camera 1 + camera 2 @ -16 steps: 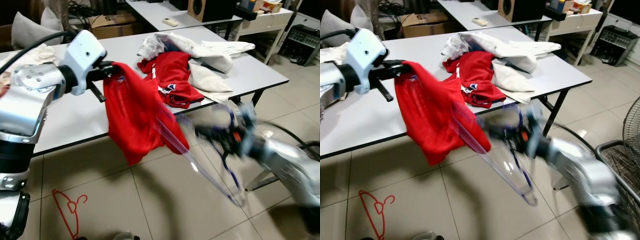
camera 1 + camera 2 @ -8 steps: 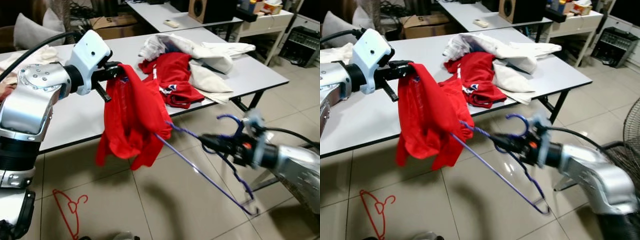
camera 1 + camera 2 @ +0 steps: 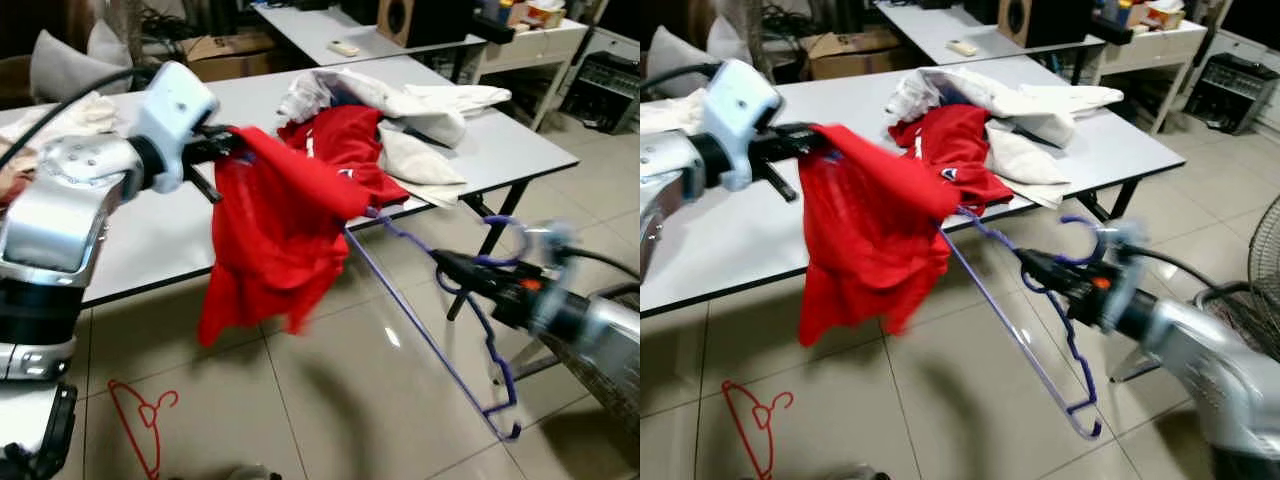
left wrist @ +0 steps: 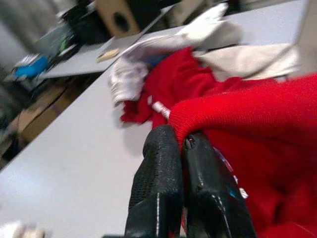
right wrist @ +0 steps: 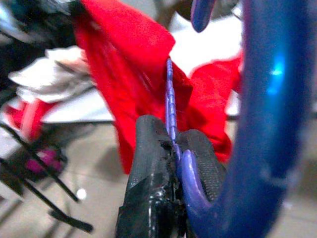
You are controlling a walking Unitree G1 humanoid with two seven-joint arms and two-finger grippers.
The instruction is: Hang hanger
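The two eye views look forward and down from the head, side by side, and share the grey surface (image 3: 150, 235), the hanging red shirt (image 3: 275, 230), the blue hanger (image 3: 1040, 330) and the tiled floor (image 3: 340, 400). The left wrist view looks close along the left pincer (image 4: 181, 148) toward the clothes pile (image 4: 168, 64) on that surface. The right wrist view looks very close along the right pincer (image 5: 173, 144), up the hanger's bar toward the same shirt.

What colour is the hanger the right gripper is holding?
Blue-purple; the hanger shows best in the right eye view.
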